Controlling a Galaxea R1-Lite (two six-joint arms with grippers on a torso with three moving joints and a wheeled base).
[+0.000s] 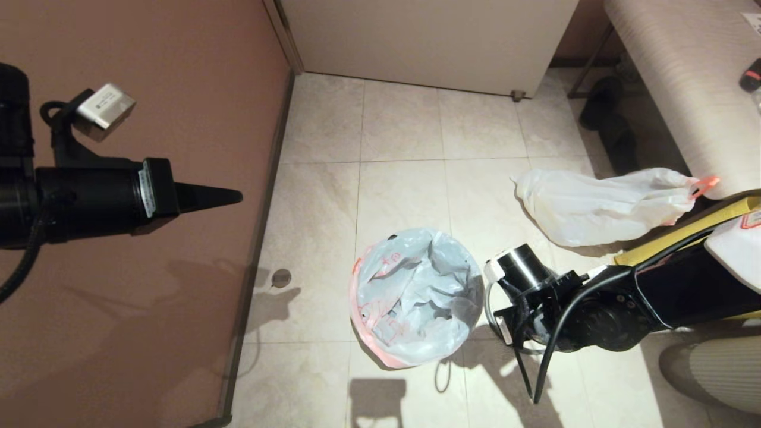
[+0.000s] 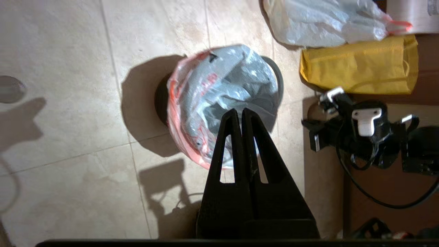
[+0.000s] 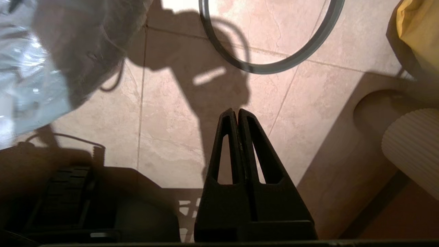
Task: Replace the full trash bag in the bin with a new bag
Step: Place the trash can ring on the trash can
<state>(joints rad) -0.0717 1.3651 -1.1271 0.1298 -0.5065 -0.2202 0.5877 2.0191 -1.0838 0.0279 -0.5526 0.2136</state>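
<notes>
The new bag [image 1: 416, 294] lines the bin [image 2: 274, 73] on the tiled floor [image 1: 404, 131], its printed edge folded over the rim. The full trash bag [image 1: 600, 205] lies well apart beside a yellow bag [image 2: 358, 65]. The grey hoop [image 3: 274, 65] rests on the floor. The left tool [image 2: 240, 111] and the right tool [image 3: 236, 111] are both closed, empty.

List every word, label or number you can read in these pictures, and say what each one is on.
None can be read.
new bag, lining the bin: orange-red print, too crumpled to read.
Label on the left arm: too small.
Red-edged tag at the right edge: blurred.
Paper on the bench: print too small.
</notes>
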